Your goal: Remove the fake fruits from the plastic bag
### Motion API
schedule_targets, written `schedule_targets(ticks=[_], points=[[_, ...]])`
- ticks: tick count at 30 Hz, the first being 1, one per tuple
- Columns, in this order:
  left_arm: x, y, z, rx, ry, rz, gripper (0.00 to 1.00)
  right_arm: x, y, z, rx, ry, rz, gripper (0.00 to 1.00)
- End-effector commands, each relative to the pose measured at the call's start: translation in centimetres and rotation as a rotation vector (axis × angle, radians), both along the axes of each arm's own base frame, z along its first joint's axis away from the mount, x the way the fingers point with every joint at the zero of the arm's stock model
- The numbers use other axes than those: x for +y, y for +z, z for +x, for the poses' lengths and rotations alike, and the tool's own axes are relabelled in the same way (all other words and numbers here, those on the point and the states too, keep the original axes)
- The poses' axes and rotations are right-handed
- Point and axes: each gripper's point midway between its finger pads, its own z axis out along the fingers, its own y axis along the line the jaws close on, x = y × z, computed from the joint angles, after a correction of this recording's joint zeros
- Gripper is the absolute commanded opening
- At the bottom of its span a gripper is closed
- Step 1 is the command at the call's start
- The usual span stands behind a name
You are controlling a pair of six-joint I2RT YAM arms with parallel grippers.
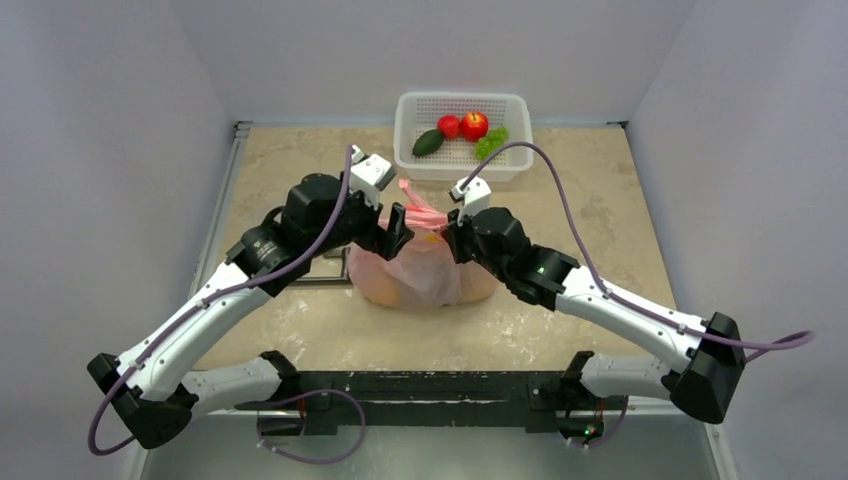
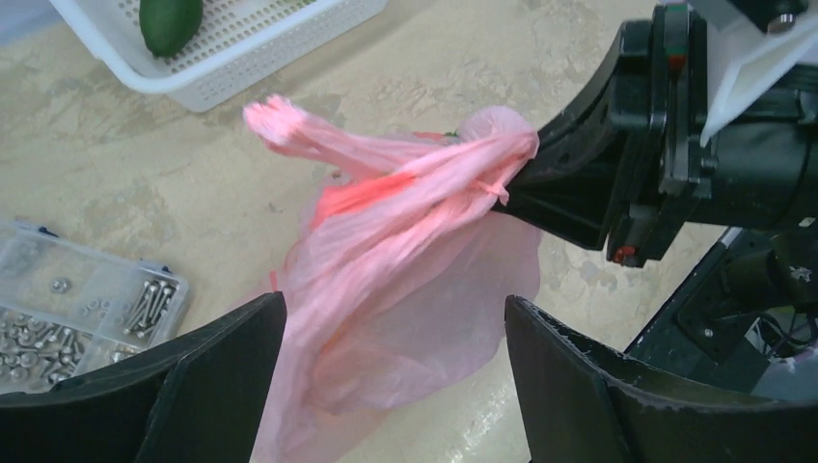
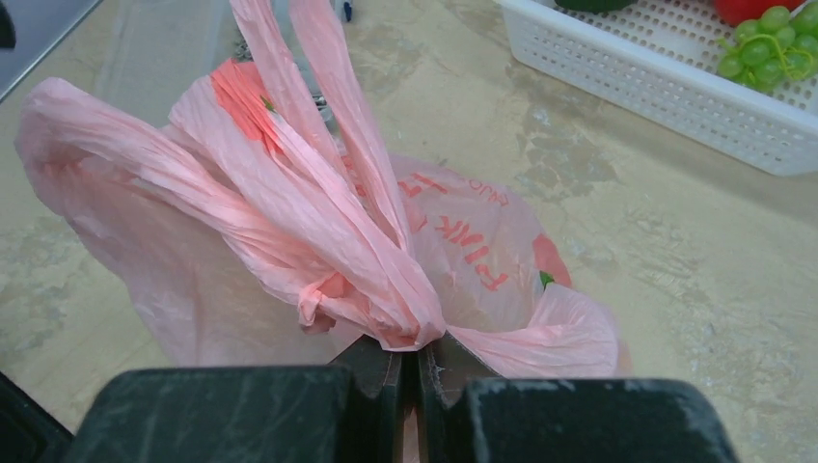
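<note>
Two grippers of mine meet over the pink plastic bag [image 1: 420, 272], which sits slumped in the middle of the table [image 1: 580, 210]. My right gripper [image 3: 410, 359] is pinched tight on the bag's gathered handle loops. My left gripper [image 2: 395, 318] stands spread, one finger on each side of the film, clamping nothing. Orange fake fruits [image 1: 385, 292] show dimly through the bag. A white basket [image 1: 505, 166] sits behind it.

Top view looks down from behind; both wrist views sit close on the bag [image 1: 425, 270], basket [image 1: 455, 155] at top edge.
</note>
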Motion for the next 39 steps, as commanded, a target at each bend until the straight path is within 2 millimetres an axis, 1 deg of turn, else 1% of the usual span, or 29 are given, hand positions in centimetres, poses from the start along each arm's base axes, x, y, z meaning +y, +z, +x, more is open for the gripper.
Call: schedule_targets(ticks=[1, 4, 9, 11, 13, 14, 15, 16, 17, 18, 20, 21, 22, 24, 26, 29, 31, 33, 36, 38, 39], points=[[-0.5, 0.4, 1.2, -0.023, -0.037, 0.1, 0.84, 0.7, 2.0, -1.1, -0.026, 0.042, 0.138, 0.0], [-0.8, -0.2, 2.0, -0.014, -0.041, 0.136, 0.84, 0.4, 3.1, -1.8, -0.038, 0.05, 0.206, 0.0], [-3.1, -1.4, 2.2, 0.047, -0.086, 0.1, 0.86, 0.0, 3.8, -2.1, -0.043, 0.042, 0.228, 0.0], [-3.7, -1.8, 2.3, 0.064, -0.089, 0.092, 0.91, 0.0, 4.0, -2.1, -0.042, 0.043, 0.228, 0.0], [-3.5, -2.1, 3.0, 0.067, -0.041, 0.091, 0.92, 0.0, 4.2, -2.2, -0.041, 0.039, 0.24, 0.0], [-3.2, -2.1, 3.4, 0.063, -0.004, 0.094, 0.86, -0.1, 4.4, -2.2, -0.042, 0.035, 0.248, 0.0], [-2.8, -2.1, 3.8, 0.065, 0.031, 0.099, 0.78, -0.3, 4.6, -2.2, -0.044, 0.028, 0.259, 0.0], [-1.9, -1.8, 4.4, 0.059, 0.098, 0.114, 0.48, -0.4, 4.8, -2.1, -0.045, 0.016, 0.27, 0.0], [-1.0, -1.4, 5.0, 0.05, 0.174, 0.114, 0.23, -0.6, 4.8, -1.9, -0.043, 0.001, 0.279, 0.0], [-0.1, -0.9, 5.2, 0.043, 0.231, 0.104, 0.13, -0.7, 5.0, -1.6, -0.04, -0.013, 0.287, 0.0], [0.9, 0.2, 5.5, 0.012, 0.288, 0.085, 0.11, -0.9, 5.3, -1.0, -0.032, -0.03, 0.288, 0.0], [1.6, 1.0, 5.3, -0.003, 0.313, 0.069, 0.07, -0.9, 5.6, -0.6, -0.031, -0.035, 0.288, 0.0], [2.3, 1.6, 5.2, -0.015, 0.341, 0.058, 0.0, -1.1, 5.7, -0.3, -0.027, -0.044, 0.287, 0.0], [3.8, 2.9, 4.5, -0.045, 0.396, 0.005, 0.0, -1.5, 6.3, 0.6, -0.02, -0.066, 0.299, 0.0], [5.2, 3.8, 3.6, -0.067, 0.445, -0.075, 0.0, -2.1, 6.8, 1.8, 0.001, -0.079, 0.325, 0.0], [7.0, 4.4, 1.9, -0.076, 0.495, -0.22, 0.0, -2.7, 7.6, 3.9, 0.028, -0.099, 0.353, 0.0], [7.2, 4.6, 0.8, -0.053, 0.481, -0.339, 0.0, -2.6, 8.1, 5.7, 0.037, -0.126, 0.349, 0.0], [7.0, 4.6, 0.1, -0.014, 0.461, -0.428, 0.0, -1.9, 9.3, 7.0, 0.048, -0.124, 0.353, 0.0], [6.0, 4.4, -0.6, 0.035, 0.415, -0.476, 0.0, -0.4, 10.6, 8.3, 0.054, -0.094, 0.356, 0.0], [5.3, 3.8, -0.8, 0.074, 0.392, -0.49, 0.0, 0.3, 10.5, 9.0, 0.06, -0.076, 0.344, 0.0], [4.9, 3.4, -0.9, 0.092, 0.384, -0.501, 0.0, 0.6, 10.0, 9.2, 0.069, -0.066, 0.328, 0.0]])
